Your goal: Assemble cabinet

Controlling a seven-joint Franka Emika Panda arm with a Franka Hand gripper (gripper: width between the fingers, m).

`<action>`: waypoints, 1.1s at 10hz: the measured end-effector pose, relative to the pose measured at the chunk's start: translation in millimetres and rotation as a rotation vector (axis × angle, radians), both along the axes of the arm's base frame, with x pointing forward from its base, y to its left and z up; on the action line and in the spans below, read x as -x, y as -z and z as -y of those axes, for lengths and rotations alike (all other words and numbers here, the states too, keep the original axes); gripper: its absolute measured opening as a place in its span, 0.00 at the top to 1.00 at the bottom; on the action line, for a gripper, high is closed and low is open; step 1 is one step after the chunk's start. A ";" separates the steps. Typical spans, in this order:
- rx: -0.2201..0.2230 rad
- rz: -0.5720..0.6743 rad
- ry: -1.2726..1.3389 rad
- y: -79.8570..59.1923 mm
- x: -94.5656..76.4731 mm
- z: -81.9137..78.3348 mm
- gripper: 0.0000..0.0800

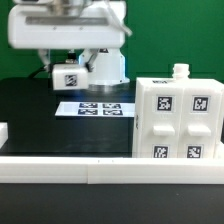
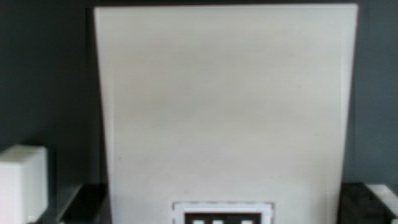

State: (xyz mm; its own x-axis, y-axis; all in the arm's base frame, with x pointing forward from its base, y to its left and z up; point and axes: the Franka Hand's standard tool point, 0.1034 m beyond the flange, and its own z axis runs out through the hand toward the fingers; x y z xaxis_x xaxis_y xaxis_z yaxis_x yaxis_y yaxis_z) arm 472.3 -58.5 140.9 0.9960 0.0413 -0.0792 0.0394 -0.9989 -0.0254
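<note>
Now | cabinet (image 1: 180, 120) upright, exterior view's right | hand (image 1: 68, 85) well apart

The cabinet (image 1: 178, 120) fills the near side at the exterior view's right, blocking passage there; a low white rail (image 1: 60, 168) bars the whole near edge; the marker board (image 1: 95, 108) lies flat farther back, no hindrance; the black table (image 1: 40, 125) is bare toward the exterior view's left, open room; a small white block (image 1: 3, 132) sits at that left edge.
</note>
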 end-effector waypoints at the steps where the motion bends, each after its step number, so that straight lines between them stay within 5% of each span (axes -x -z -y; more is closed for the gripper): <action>1: 0.005 -0.001 0.035 -11.1 -12.8 -17.5 0.30; 4: 0.026 -0.008 0.108 -31.6 -65.3 -60.7 0.30; 10: 0.025 -0.026 0.078 -27.7 -64.2 -59.6 0.30; 11: 0.021 -0.019 0.070 -35.5 -73.2 -71.9 0.30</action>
State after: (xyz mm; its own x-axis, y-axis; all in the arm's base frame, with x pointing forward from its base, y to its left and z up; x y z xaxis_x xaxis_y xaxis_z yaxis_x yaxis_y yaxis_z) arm 545.5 13.4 176.4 0.9947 -0.0300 -0.0984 -0.0306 -0.9995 -0.0046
